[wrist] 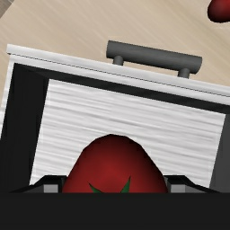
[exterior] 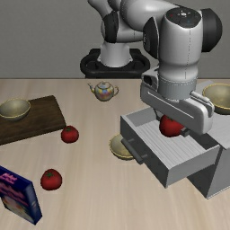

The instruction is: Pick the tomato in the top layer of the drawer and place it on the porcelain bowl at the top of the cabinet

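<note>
The tool (wrist: 115, 186) grips the tomato (exterior: 171, 127) from both sides over the open top drawer (exterior: 177, 156), probably so it can lift clear towards the porcelain bowl (exterior: 218, 97) nearby on the cabinet top.

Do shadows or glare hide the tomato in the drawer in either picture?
Exterior view: even light, soft shadows on the table, no glare; the arm overlaps the tomato from above. Wrist view: tomato stands bright against the pale drawer floor; dark shade only along its sides.
</note>
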